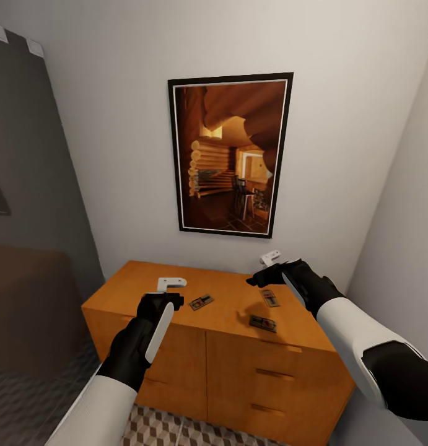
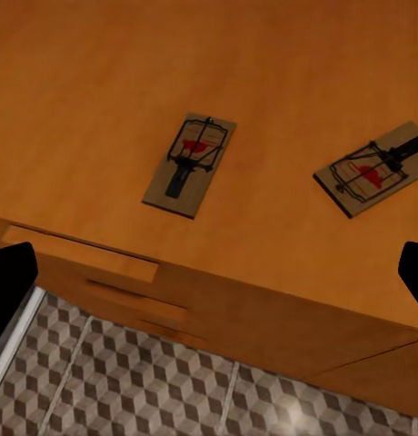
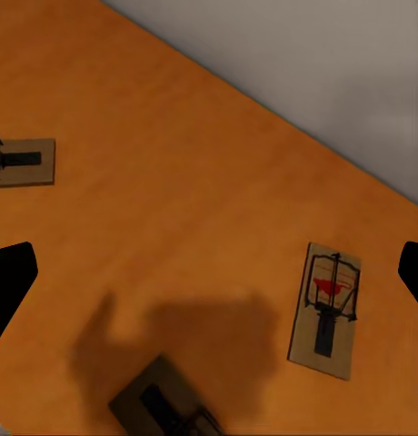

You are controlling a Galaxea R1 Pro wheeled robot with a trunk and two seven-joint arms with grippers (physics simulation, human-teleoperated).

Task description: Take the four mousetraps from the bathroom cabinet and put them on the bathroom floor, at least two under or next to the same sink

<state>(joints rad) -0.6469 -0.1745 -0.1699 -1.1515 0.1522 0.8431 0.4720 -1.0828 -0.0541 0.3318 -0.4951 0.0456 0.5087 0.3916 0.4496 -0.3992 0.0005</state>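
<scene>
Three mousetraps lie on top of the orange-brown cabinet (image 1: 145, 291): one mousetrap (image 1: 201, 302) toward the left, a second mousetrap (image 1: 270, 298) and a third mousetrap (image 1: 262, 323) toward the right. My left gripper (image 1: 172, 284) hovers open above the top, just left of the left trap; its wrist view has a mousetrap (image 2: 191, 165) and another mousetrap (image 2: 373, 169) between dark fingertips (image 2: 9, 282). My right gripper (image 1: 270, 256) hangs open above the right pair, with a mousetrap (image 3: 325, 309) below it. The cube-patterned floor (image 1: 176, 430) lies in front of the cabinet.
A framed picture (image 1: 229, 155) hangs on the white wall behind the cabinet. A grey wall (image 1: 399, 260) closes in at the right of the cabinet. A dark brown block (image 1: 28, 303) stands at the left. Drawer fronts with bar handles (image 1: 275, 373) face me.
</scene>
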